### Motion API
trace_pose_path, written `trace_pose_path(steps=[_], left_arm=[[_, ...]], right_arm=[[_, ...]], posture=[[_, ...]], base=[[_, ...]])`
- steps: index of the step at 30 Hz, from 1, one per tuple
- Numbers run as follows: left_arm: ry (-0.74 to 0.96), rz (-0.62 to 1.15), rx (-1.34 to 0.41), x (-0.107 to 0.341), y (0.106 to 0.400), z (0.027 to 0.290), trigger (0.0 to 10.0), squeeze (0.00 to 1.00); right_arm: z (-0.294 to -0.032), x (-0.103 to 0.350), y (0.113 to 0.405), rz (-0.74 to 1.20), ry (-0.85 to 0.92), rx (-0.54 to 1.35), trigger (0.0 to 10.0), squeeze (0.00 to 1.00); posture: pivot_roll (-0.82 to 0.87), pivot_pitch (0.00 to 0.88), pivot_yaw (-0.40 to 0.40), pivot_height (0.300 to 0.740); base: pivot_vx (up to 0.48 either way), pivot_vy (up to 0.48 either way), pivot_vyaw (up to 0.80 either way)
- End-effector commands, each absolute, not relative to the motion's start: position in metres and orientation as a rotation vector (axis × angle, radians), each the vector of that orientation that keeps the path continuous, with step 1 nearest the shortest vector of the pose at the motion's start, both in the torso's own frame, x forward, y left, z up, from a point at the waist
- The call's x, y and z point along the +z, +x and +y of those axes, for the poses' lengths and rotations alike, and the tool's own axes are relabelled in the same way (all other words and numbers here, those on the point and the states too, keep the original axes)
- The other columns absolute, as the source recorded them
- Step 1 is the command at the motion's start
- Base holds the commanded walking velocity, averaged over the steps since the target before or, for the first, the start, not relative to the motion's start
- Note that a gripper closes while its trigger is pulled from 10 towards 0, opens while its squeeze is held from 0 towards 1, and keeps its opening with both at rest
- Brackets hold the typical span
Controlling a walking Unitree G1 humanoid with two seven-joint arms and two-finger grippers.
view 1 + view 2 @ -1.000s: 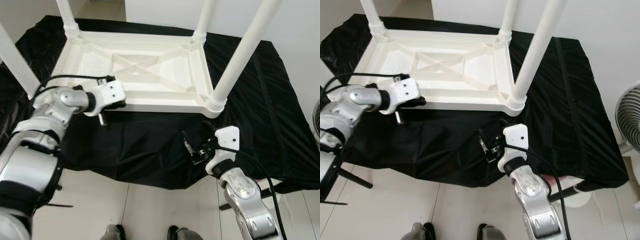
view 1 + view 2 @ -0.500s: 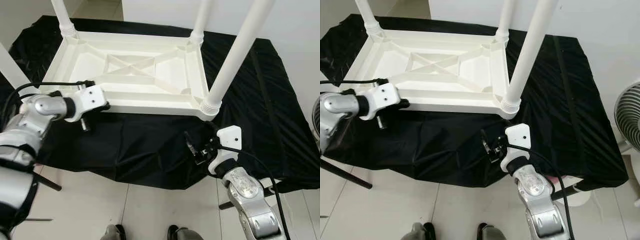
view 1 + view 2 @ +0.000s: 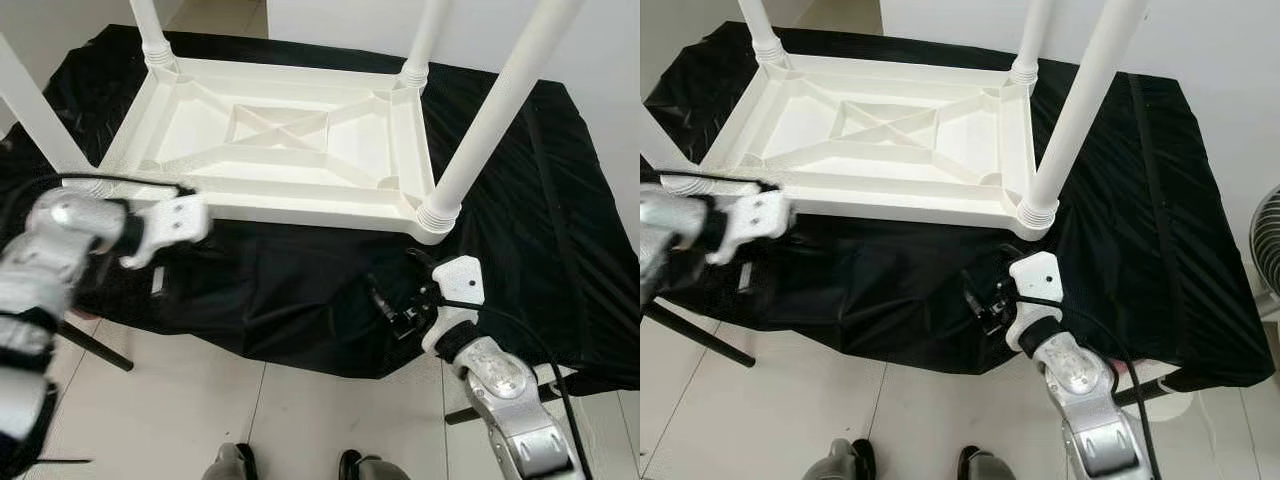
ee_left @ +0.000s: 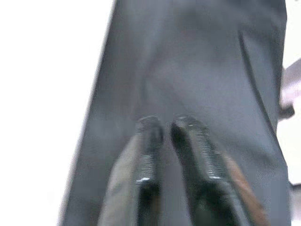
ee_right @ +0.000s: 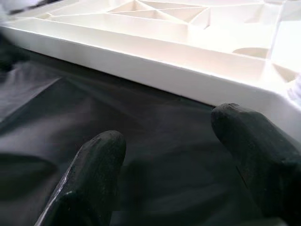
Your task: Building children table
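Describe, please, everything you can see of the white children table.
The white table looks like moulded plastic. It lies upside down on a black cloth, its ribbed underside with a crossed brace facing up. Four round white legs stand upward from its corners. The left hand is by its near edge; the right hand is apart from it, open.

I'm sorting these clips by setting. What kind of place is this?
Probably a room in a home: pale floor tiles, a white wall, and an upturned white table on a black cloth.
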State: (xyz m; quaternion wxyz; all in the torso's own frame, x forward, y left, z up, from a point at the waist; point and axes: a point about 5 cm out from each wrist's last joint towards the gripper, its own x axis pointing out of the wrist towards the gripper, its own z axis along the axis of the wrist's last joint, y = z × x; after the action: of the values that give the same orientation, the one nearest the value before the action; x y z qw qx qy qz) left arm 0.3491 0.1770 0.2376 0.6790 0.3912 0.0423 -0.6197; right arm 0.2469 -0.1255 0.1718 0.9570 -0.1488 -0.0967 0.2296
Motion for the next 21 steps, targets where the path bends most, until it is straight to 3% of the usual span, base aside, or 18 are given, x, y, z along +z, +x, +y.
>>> trace_pose_path(steps=[1, 8, 11, 12, 21], left_arm=[[0.814, 0.012, -1.255, 0.251, 0.358, 0.173, 10.0, 1.00], [0.764, -0.031, -1.194, 0.256, 0.374, 0.149, 10.0, 1.00], [0.761, -0.022, -1.079, 0.256, 0.386, 0.140, 10.0, 1.00], [0.751, -0.017, -1.030, 0.256, 0.391, 0.136, 10.0, 0.00], [0.753, 0.025, -0.737, 0.257, 0.409, 0.147, 10.0, 0.00]], right_arm=[[-0.125, 0.162, 0.243, -0.164, -0.305, 0.467, 10.0, 0.00], [-0.129, 0.149, 0.236, -0.120, -0.314, 0.464, 10.0, 0.00], [-0.135, 0.143, 0.231, -0.097, -0.323, 0.440, 10.0, 0.00], [-0.137, 0.143, 0.230, -0.094, -0.322, 0.431, 10.0, 0.00], [-0.133, 0.148, 0.230, -0.116, -0.312, 0.420, 10.0, 0.00]], posture=[[-0.10, 0.205, 0.004, 0.740], [-0.11, 0.204, 0.010, 0.740], [-0.13, 0.210, 0.021, 0.740], [-0.13, 0.211, 0.022, 0.740], [-0.14, 0.219, 0.031, 0.740]], base=[[0.000, 0.000, 0.00], [0.000, 0.000, 0.00], [0.000, 0.000, 0.00], [0.000, 0.000, 0.00], [0.000, 0.000, 0.00]])
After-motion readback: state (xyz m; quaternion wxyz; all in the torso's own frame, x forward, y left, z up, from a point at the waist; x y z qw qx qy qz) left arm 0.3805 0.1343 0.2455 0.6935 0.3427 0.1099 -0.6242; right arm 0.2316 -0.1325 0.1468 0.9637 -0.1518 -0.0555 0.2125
